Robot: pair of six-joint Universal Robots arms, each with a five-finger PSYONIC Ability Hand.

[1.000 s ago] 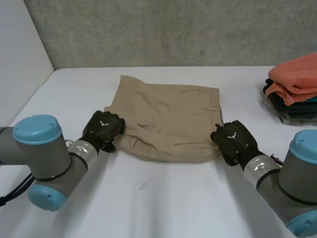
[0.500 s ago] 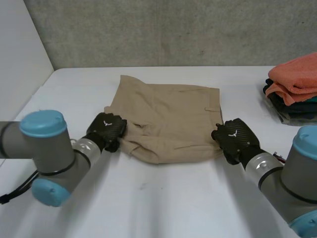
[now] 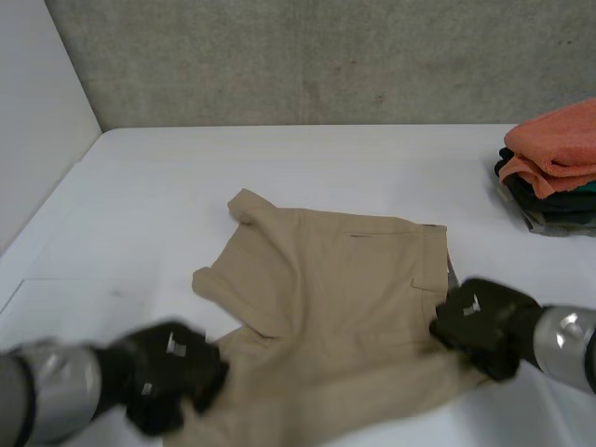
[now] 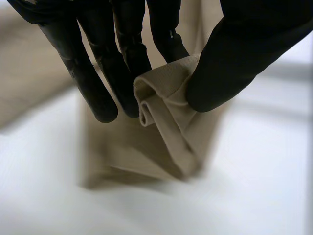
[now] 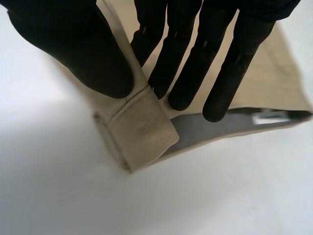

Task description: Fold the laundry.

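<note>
Shorts (image 3: 335,279) lie spread on the table (image 3: 307,168), no fold made yet, we judge; left hand (image 4: 122,58) pinches one near corner, right hand (image 5: 83,49) the waistband corner (folded pile (image 3: 554,163) sits far right).

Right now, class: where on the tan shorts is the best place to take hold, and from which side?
Take the tan shorts at the two near corners, coming in from the outer sides. The edges there are doubled, stitched bands, thicker than the flat middle. The left hand and right hand each pinch such a corner.
</note>
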